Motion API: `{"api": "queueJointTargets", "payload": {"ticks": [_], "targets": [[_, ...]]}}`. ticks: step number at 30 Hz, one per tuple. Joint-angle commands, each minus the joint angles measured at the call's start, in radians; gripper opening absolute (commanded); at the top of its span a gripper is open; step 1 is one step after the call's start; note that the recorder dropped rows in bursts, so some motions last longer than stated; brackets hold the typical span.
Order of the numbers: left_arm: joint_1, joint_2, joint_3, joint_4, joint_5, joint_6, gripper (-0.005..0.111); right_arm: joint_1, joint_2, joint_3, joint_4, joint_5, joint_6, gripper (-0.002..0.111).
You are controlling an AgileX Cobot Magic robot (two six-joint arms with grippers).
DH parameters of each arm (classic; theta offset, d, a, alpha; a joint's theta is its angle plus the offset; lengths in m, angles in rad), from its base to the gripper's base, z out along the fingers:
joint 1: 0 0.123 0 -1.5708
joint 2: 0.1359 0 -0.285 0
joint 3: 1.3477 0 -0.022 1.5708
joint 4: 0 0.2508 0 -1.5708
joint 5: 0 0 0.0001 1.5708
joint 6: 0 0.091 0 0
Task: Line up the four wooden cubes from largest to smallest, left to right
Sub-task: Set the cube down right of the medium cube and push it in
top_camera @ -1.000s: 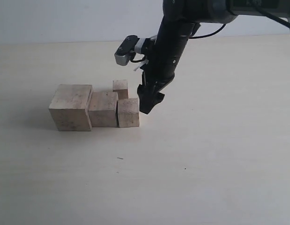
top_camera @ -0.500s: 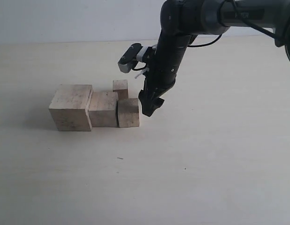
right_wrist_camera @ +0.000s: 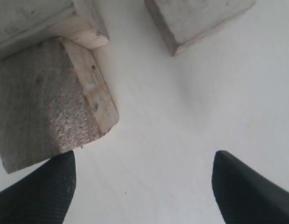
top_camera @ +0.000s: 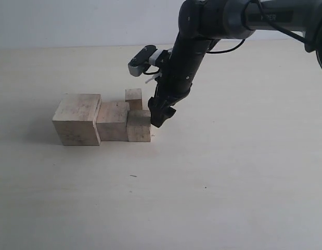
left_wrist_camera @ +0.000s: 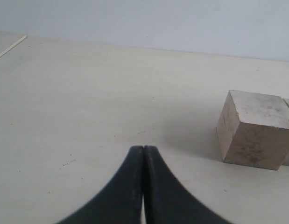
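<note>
Three wooden cubes stand touching in a row: the largest cube [top_camera: 75,120] on the left, the second cube [top_camera: 113,121], then the third cube [top_camera: 139,126]. The smallest cube [top_camera: 133,98] sits just behind the row. My right gripper [top_camera: 159,117] is low at the third cube's right side, one finger against it. The right wrist view shows this gripper [right_wrist_camera: 144,158] open over bare table, with the third cube [right_wrist_camera: 46,107] beside one fingertip and the smallest cube [right_wrist_camera: 200,18] farther off. My left gripper [left_wrist_camera: 143,151] is shut and empty, well short of the largest cube [left_wrist_camera: 254,128].
The pale table [top_camera: 228,182] stretches wide to the front and right of the cubes. A light wall [top_camera: 72,21] runs behind the table's far edge. The left arm does not show in the exterior view.
The right gripper has moved left against the third cube, and the row of three cubes has slid slightly left. The smallest cube has stayed put.
</note>
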Motion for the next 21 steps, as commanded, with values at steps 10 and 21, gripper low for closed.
{"api": "queueJointTargets", "payload": {"ticks": [10,21], "targets": [[-0.007,-0.006,0.001,-0.006,-0.012,0.002,0.0,-0.002,-0.001,0.001,-0.028,-0.096,0.05,0.076],[-0.007,-0.006,0.001,-0.006,-0.012,0.002,0.0,-0.002,-0.001,0.001,-0.038,-0.08,0.056,0.076]]}}
